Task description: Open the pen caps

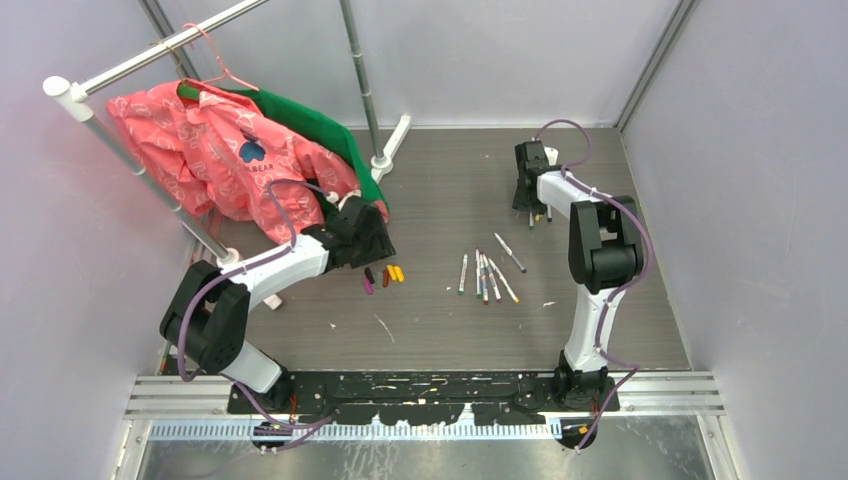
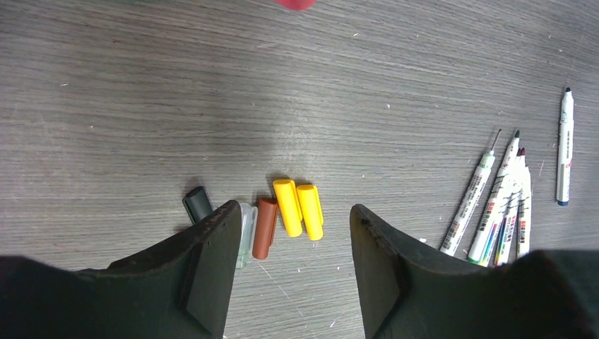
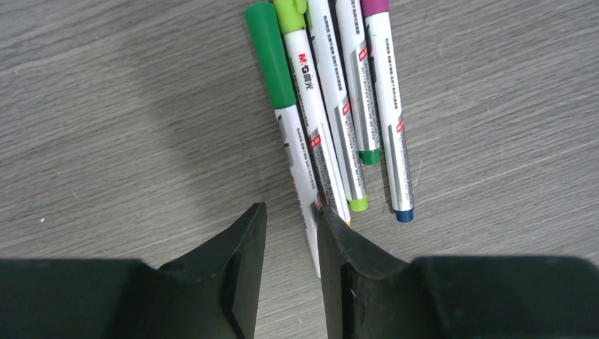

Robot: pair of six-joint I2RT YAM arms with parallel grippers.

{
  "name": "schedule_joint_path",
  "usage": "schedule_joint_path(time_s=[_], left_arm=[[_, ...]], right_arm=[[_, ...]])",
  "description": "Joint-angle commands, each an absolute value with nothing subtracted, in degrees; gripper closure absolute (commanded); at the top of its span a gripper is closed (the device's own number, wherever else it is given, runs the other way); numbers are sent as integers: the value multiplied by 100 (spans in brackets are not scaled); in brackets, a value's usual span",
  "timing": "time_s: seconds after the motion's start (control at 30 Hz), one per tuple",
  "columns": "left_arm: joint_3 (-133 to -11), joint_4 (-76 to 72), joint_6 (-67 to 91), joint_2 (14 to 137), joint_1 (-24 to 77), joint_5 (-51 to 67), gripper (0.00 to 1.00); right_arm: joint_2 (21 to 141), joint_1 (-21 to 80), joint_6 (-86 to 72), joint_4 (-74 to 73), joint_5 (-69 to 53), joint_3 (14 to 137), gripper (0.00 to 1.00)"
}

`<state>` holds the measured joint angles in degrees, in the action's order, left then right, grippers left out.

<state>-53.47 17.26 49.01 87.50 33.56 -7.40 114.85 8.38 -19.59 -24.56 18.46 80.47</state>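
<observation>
As the overhead view stands, the table [image 1: 450, 340] carries three groups. Loose pen caps [image 1: 384, 275] lie left of centre, bare pens [image 1: 486, 276] lie at the middle, and capped pens [image 1: 538, 214] lie toward the far right corner. My left claw [image 1: 372, 252] hangs over the loose caps. My right claw [image 1: 528, 198] is just beside the capped pens and is plainly the nearer arm to them.

Left wrist view: the left claw [image 2: 293, 207] stands wide apart and holds nothing. Two yellow caps [image 2: 298, 209] and a brown cap [image 2: 265, 227] lie on the table between its fingers.

Right wrist view: the right claw [image 3: 291, 209] stands narrowly apart. The capped pens run lengthwise away from it, with the green cap [image 3: 270, 56] at the far end. One barrel [image 3: 302, 162] passes into the gap against the right finger, and I see no clamp on it. In my judgement the caps are out of reach until this claw advances along that axis.
</observation>
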Motion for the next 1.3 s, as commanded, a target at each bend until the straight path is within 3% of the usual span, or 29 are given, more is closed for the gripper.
schedule_joint_path(time_s=[0.0,0.47,0.7,0.83,1.0,1.27], left_arm=[[-5558,1420,4851,8742,3303,-694,42],[-5482,1405,4922,8669,3301,-711,42],[-5439,1445,4926,8568,3296,-739,42],[-5402,1454,4956,8487,3298,-721,42],[-5366,1508,4998,8323,3300,-725,42],[-5333,1596,5112,8102,3302,-736,42]], right_arm=[[11493,782,-1898,-2398,1757,8271,62],[11661,746,-1951,-2636,1621,8253,62],[11781,728,-1984,-2911,1522,8333,79],[11693,729,-2011,-2858,1411,8215,82],[11474,765,-1930,-2751,1252,8070,99],[10898,1253,-1494,-2581,1222,7980,99]])
